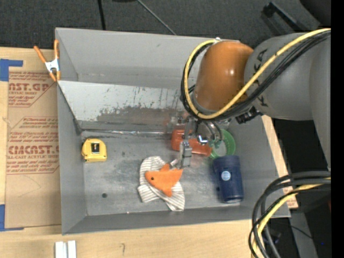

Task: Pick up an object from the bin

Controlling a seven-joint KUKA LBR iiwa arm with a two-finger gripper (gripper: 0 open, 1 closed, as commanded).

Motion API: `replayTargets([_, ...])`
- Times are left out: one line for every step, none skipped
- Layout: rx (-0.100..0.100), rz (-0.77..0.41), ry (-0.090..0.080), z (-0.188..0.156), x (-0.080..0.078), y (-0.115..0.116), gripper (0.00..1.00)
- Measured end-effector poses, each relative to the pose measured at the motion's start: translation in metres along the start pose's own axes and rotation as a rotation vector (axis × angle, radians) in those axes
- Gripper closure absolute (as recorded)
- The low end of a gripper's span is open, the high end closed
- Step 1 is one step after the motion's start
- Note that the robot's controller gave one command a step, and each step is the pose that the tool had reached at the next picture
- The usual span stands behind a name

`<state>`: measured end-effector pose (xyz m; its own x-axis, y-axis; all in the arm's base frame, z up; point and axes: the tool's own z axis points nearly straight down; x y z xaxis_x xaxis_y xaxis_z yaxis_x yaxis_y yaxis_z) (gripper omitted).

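In the right-hand middle of the grey bin [118, 52], beneath the arm's orange cover [223, 74], the jaws hang low over the bin floor; their tip stands at the upper right corner of an orange wedge-shaped piece [164, 180], touching it or just above it (the view does not settle which); whether the jaws are open or closed cannot be told, and nothing is seen held between them.

The orange wedge lies on a crumpled striped cloth [153, 193] at the front centre of the floor; it is judged the likeliest thing for the pick. Just behind the jaws lies a red-orange block [180, 140], partly hidden by the wrist; to its right, a green disc [227, 142]; in front of the disc, a dark blue cylindrical container [227, 177]; a yellow tape measure [94, 150] sits well apart at the left.

Assessment: the step in hand appears to be the final placing and closing; no lift is made yet.

Recommendations:
- Centre the jaws over the thick body of the wedge, not its corner; a corner grip is likely to slip.
- Span its narrower width.
- Go only deep enough to take the wedge; a fold of the soft cloth caught with it would probably drag upward.
- Keep clear of the red-orange block behind.
- Lift straight, then confirm that the cloth falls away.
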<state>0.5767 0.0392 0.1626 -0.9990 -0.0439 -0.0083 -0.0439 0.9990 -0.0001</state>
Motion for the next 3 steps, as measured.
replayTargets([-0.002,-0.033,0.006,0.021,0.011,0.002,0.00])
replayTargets([-0.002,-0.235,0.013,-0.012,0.008,0.000,0.00])
replayTargets([-0.003,-0.219,0.010,0.051,0.034,0.026,1.00])
